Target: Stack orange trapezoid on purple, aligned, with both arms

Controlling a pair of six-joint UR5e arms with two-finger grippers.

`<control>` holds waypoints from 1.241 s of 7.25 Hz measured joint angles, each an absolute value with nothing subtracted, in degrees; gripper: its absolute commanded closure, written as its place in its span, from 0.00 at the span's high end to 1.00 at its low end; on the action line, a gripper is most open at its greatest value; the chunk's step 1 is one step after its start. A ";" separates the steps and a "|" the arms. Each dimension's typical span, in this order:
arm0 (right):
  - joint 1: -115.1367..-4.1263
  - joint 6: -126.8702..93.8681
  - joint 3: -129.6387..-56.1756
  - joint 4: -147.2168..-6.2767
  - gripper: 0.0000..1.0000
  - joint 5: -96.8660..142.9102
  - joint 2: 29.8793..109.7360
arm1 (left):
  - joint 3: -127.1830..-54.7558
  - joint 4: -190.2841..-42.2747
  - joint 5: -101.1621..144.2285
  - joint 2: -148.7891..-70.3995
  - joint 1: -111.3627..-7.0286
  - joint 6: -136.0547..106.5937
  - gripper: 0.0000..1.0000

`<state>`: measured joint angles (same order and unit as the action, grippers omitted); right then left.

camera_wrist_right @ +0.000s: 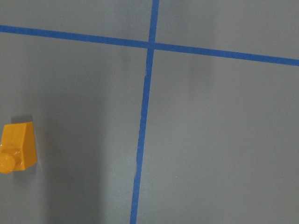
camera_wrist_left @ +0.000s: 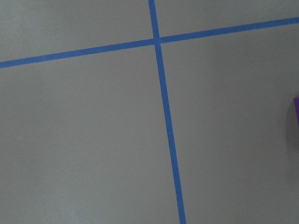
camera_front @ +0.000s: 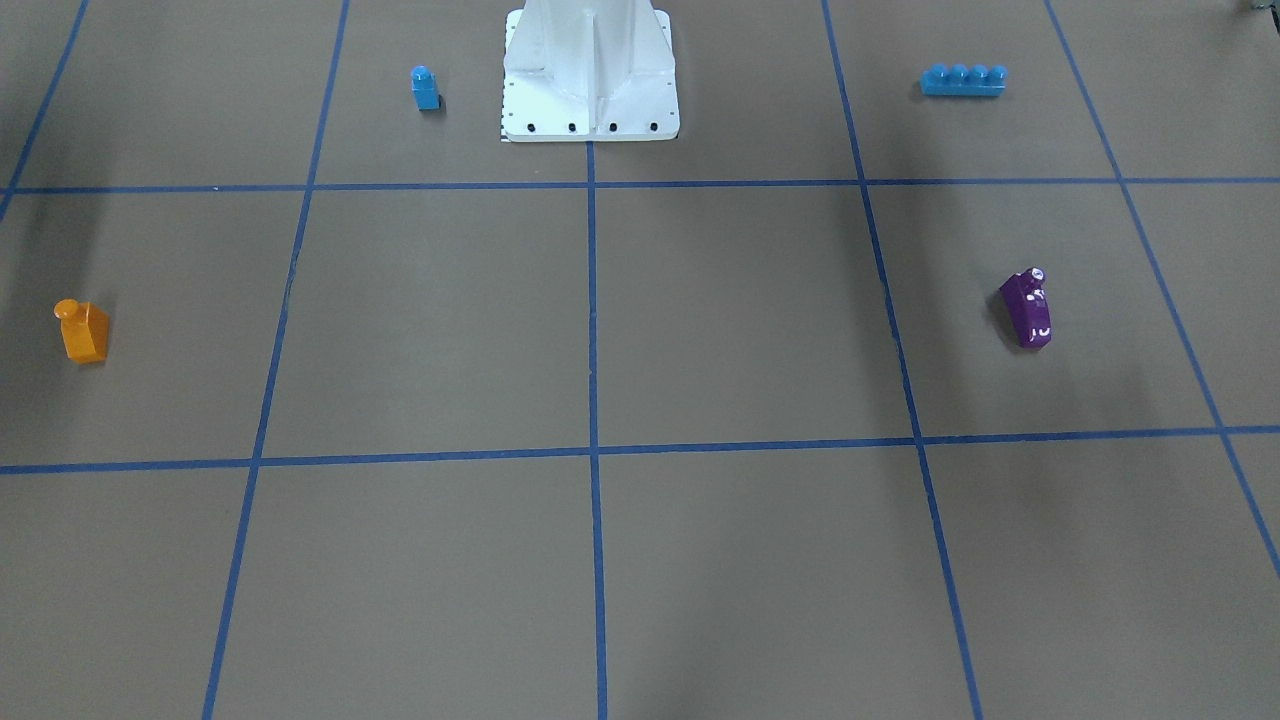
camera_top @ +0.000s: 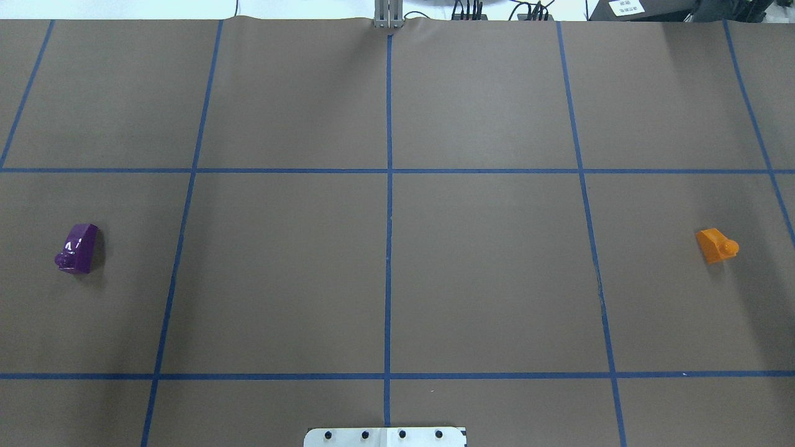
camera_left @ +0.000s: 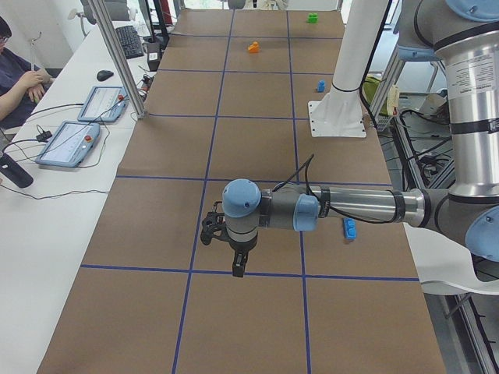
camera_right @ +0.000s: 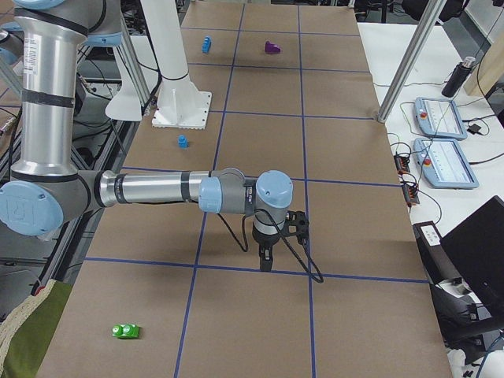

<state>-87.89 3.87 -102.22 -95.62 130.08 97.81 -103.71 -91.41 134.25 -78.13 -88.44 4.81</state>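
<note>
The orange trapezoid (camera_front: 82, 330) lies on the brown table on my right side; it also shows in the overhead view (camera_top: 716, 245) and at the left edge of the right wrist view (camera_wrist_right: 16, 147). The purple (camera_front: 1027, 310) lies far off on my left side (camera_top: 79, 248), with only a sliver in the left wrist view (camera_wrist_left: 296, 107). My left gripper (camera_left: 234, 253) and right gripper (camera_right: 268, 252) show only in the side views, hovering above the table. I cannot tell whether either is open or shut. Neither wrist view shows fingers.
A blue single-stud block (camera_front: 425, 88) and a blue four-stud brick (camera_front: 963, 80) sit on either side of the white base pedestal (camera_front: 590, 70). A green block (camera_right: 126, 331) lies beyond my right arm. Blue tape lines grid the table. Operator tablets (camera_left: 66, 144) sit on a side desk.
</note>
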 measured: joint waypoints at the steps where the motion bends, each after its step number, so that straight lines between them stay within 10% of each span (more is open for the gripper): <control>1: -87.89 3.88 -102.22 -95.64 1.00 130.08 97.81 | -104.09 -91.39 134.28 -78.12 -88.44 4.69 1.00; 9: -87.77 0.78 -102.91 -74.54 1.00 136.34 96.51 | -106.78 -101.81 134.31 -86.23 -88.33 -4.33 1.00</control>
